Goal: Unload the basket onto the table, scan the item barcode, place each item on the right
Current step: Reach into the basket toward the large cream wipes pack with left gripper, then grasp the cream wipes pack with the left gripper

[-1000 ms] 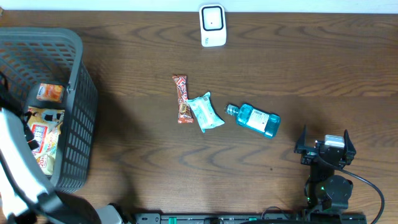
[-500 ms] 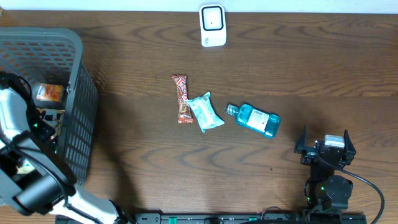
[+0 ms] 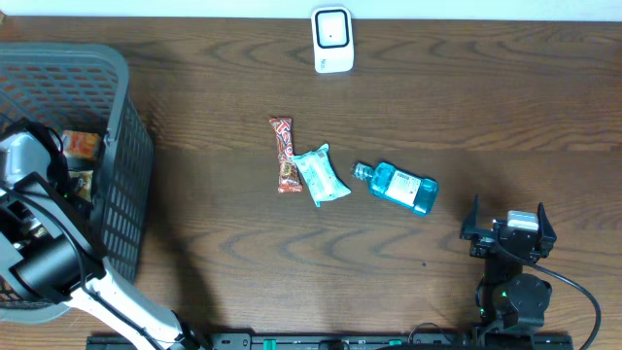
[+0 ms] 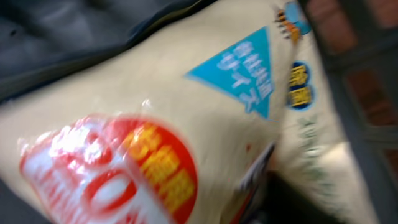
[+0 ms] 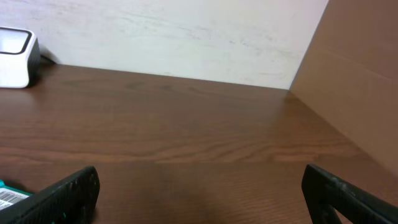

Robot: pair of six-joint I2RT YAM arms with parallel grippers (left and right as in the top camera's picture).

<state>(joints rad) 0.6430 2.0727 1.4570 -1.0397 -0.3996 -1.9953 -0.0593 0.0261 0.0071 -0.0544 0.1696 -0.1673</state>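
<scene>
The cream snack bag [image 4: 155,124] lies in the basket [image 3: 117,87] at far left, filling the left wrist view — whether the left gripper [image 3: 47,167] grips it I cannot tell. Likely light, crinkly, slippery film — pinch a sealed edge. The right gripper [image 3: 507,209], lower right, stands wide, empty.

The left arm [image 3: 27,157], at the left edge of the overhead view, is made up of a rounded white link, a bulky black joint housing and a white tube section lower down. Thin black cables are looped beside the white link. The right arm [image 3: 525,297], at the lower right, is finished in black and marked by a small green light. The right hand [image 3: 508,216] is formed of two slim black fingers [image 5: 71,193] with a pale grey block between them. A black cable is curved off to its right.
</scene>
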